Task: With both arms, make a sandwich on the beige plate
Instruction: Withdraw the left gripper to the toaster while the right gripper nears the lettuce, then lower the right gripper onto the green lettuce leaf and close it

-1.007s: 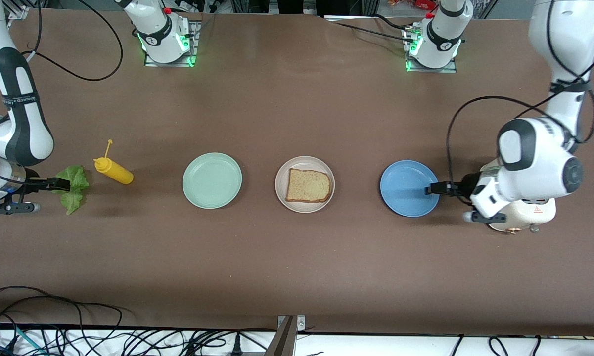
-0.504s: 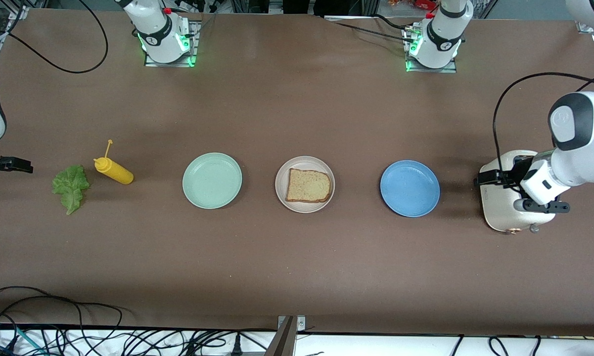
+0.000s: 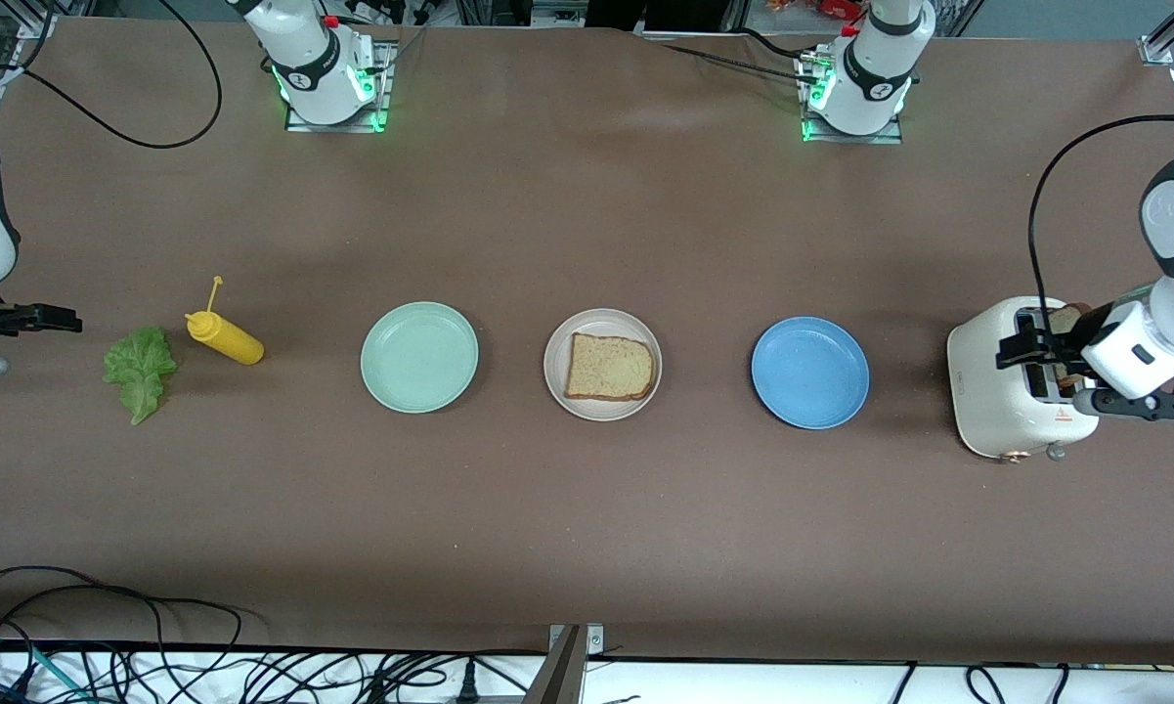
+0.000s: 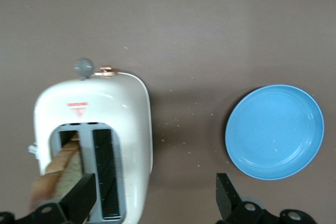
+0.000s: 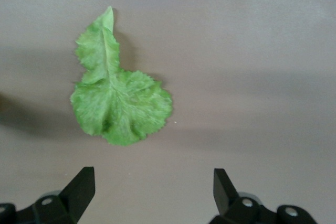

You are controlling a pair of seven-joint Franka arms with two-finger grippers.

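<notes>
Plates number three, set in a row across the brown desk (image 3: 587, 508): a mint-green plate (image 3: 419, 357), the beige plate (image 3: 602, 364) and a blue plate (image 3: 809, 372). One bread slice (image 3: 610, 367) lies on the beige plate; a second slice (image 4: 63, 169) stands in one slot of the single white toaster (image 3: 1002, 391), which sits toward the left arm's end from the beige plate. One lettuce leaf (image 3: 140, 370) and one yellow squeeze bottle (image 3: 223, 335) lie toward the right arm's end. Wide bare desk runs nearer the front camera than the beige plate. The left claw (image 4: 155, 198) hangs open over the toaster. The right claw (image 5: 152, 192) hangs open beside the leaf, near the desk's edge.
</notes>
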